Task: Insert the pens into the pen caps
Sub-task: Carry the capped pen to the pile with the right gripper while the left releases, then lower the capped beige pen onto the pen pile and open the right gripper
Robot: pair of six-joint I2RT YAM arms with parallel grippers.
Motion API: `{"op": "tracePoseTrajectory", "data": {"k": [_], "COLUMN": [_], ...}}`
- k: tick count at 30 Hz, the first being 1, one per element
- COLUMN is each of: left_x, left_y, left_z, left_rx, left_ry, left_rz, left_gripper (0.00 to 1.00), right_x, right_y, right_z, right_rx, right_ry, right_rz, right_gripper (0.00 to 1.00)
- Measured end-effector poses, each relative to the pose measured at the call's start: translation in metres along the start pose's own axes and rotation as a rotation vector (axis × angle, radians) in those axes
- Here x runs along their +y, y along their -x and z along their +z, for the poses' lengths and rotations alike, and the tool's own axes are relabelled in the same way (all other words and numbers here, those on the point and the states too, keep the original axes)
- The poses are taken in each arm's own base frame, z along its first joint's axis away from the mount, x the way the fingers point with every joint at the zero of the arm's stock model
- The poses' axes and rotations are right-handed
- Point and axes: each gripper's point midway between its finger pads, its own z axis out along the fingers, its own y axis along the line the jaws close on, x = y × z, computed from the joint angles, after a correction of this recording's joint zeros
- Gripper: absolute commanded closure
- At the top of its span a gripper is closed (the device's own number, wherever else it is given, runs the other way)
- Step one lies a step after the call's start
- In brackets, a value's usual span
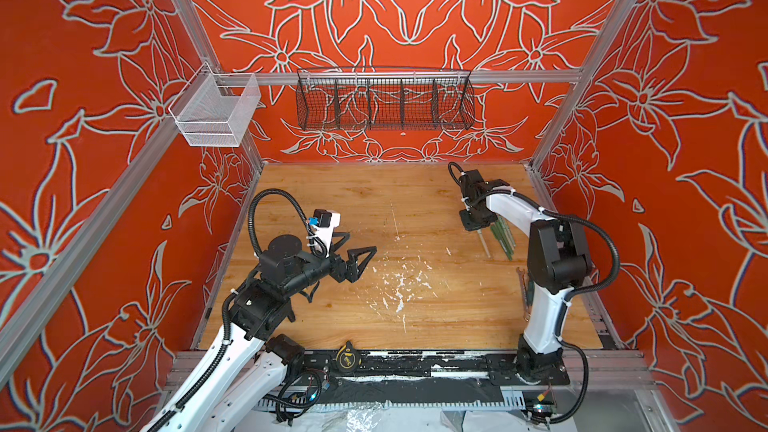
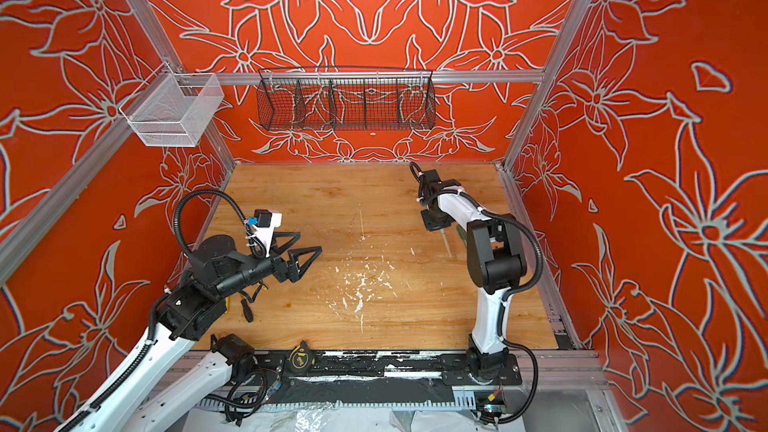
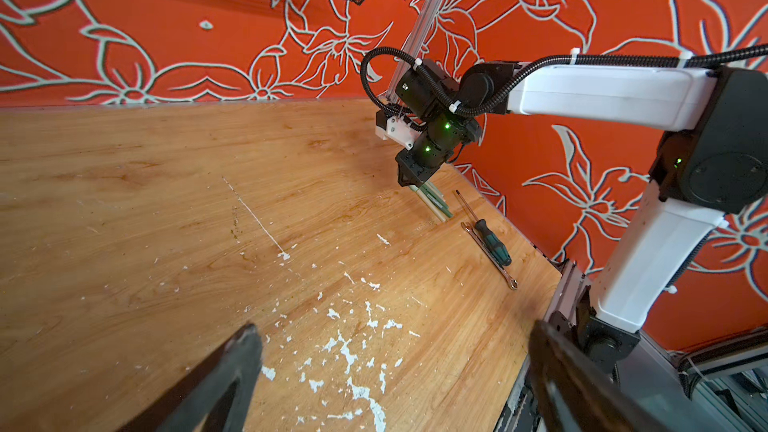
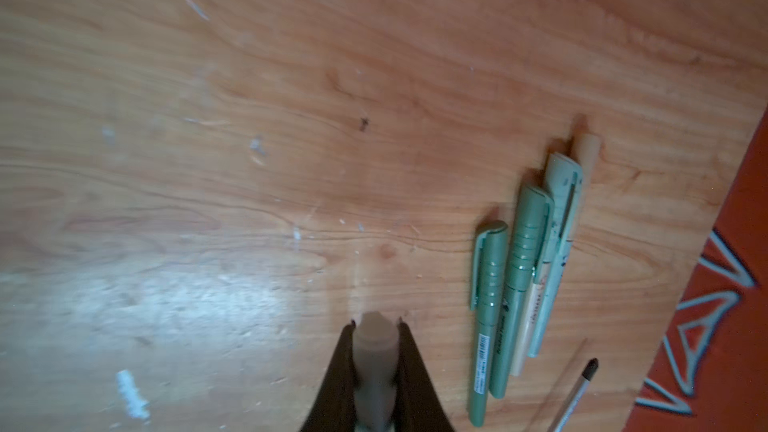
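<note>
Clamping a blurred tan pen [image 4: 376,351] beside four capped green and cream pens [image 4: 521,276], right fingers [image 4: 415,376]; left fingers [image 3: 232,376] apart.

Both arms, the left arm [image 1: 237,353] and right arm [image 1: 544,317], pair glossy white link shells with black joint housings. Black corrugated conduit [image 1: 272,190] loops along each, cinched by white zip ties [image 3: 455,106]. Green lights [image 3: 446,125] glow on the right wrist. The left end effector [image 1: 361,241] has black triangular open-framed fingers [image 1: 368,251] beside a white camera mount [image 1: 328,231] with a blue plug [image 1: 311,222]. The right base [image 1: 536,361] is black.
</note>
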Motion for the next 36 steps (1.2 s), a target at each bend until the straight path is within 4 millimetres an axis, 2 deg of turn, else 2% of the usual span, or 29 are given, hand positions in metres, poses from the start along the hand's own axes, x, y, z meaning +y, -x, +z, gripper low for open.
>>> {"op": "tracePoseTrajectory", "data": {"k": [7, 14, 17, 19, 22, 32, 36], "left_x": [0.005, 0.008, 0.008, 0.008, 0.008, 0.009, 0.013], "left_y": [-0.006, -0.012, -0.013, -0.013, -0.013, -0.013, -0.013], "left_z": [0.006, 0.006, 0.005, 0.005, 0.005, 0.005, 0.005], "left_rx": [0.028, 0.034, 0.032, 0.032, 0.034, 0.033, 0.03], "left_ry": [0.013, 0.02, 0.02, 0.02, 0.02, 0.023, 0.047], "left_rz": [-0.012, -0.015, -0.014, -0.015, -0.018, -0.019, -0.02], "left_gripper": [0.03, 0.03, 0.03, 0.03, 0.03, 0.03, 0.03], "right_x": [-0.021, -0.037, -0.044, -0.046, -0.047, -0.045, -0.039], "right_y": [-0.007, -0.008, -0.009, -0.011, -0.012, -0.014, -0.011], "right_z": [0.018, 0.024, 0.028, 0.031, 0.034, 0.034, 0.027], "right_rx": [0.052, 0.057, 0.066, 0.076, 0.087, 0.091, 0.073], "right_ry": [-0.149, -0.215, -0.234, -0.245, -0.254, -0.25, -0.224], "right_rz": [-0.044, -0.027, -0.02, -0.02, -0.025, -0.021, -0.018], "right_gripper": [1.0, 0.92, 0.84, 0.73, 0.63, 0.58, 0.45]}}
